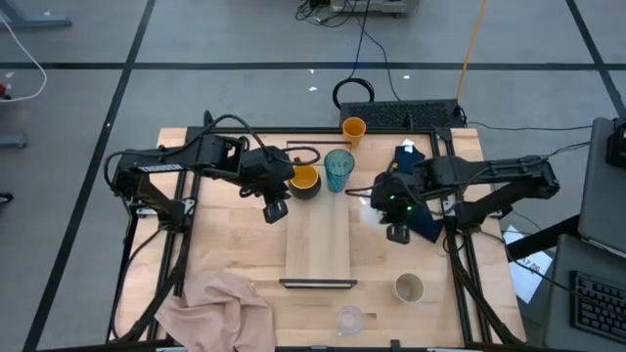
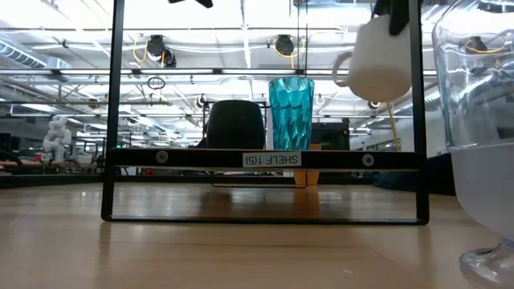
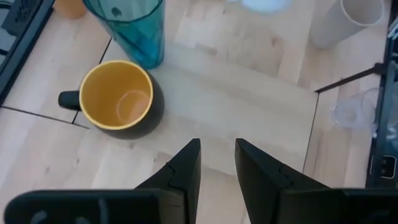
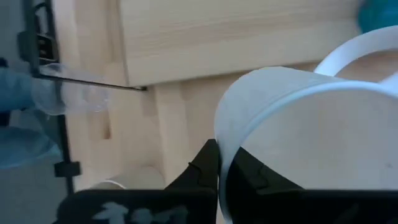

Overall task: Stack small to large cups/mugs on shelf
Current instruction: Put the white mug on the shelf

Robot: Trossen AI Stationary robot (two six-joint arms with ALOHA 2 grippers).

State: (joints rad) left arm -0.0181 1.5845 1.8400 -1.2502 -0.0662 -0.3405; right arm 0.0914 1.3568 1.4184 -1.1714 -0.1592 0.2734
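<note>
Right now the right gripper (image 4: 219,163) is clamped on the rim of the white mug (image 4: 311,137), one finger inside the wall and one outside; in the low view the mug (image 2: 377,60) hangs well clear of the table, handle sticking out sideways; from above that gripper (image 1: 396,231) sits just off the shelf's (image 1: 318,244) right long edge, toward its far end. On the shelf's far end stand the tumbler (image 1: 338,169) and the dark mug (image 1: 305,180), side by side, near touching; beige cup (image 1: 409,287) and clear glass (image 1: 350,319) wait by the table's near edge, orange cup (image 1: 353,128) at the far edge. Left gripper (image 3: 217,163) hovers by the shelf's left edge next to the dark mug, fingers narrowly apart, nothing in them. Judgement: carry the mug level over the shelf, set it next in line on the near side of the dark mug; rim pinch is thin, so lower slowly, base flat on the wood before letting go; keep clear of the tumbler, looks tippy.
</note>
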